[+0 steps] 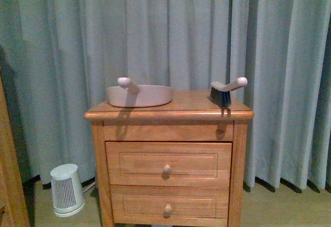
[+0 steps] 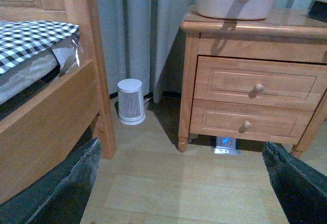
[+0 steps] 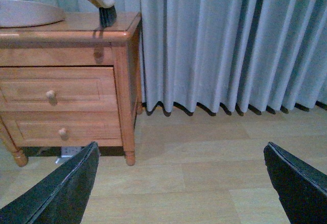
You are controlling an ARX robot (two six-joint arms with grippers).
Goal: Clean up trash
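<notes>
I see bare room on the nightstand (image 1: pixel 192 103) between dustpan (image 1: pixel 140 95) and brush (image 1: pixel 222 93). Floor (image 3: pixel 214 152) right of it lies open below my right gripper (image 3: pixel 181 145). On the left, heater (image 1: pixel 66 190) and bed (image 2: pixel 46 112) crowd the gap. Curtain (image 1: pixel 170 30) hangs close behind.

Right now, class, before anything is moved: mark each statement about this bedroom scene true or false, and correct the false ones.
1. The dustpan sits on top of the nightstand. True.
2. The brush lies on the floor. False: it stands on the nightstand's top, apart from the dustpan, nearer the right edge.
3. Both drawers are pulled open. False: both are shut.
4. A small white ribbed appliance stands on the floor left of the nightstand. True.
5. The left gripper holds a wad of tissue. False: its jaws stand wide open with nothing between them.
</notes>
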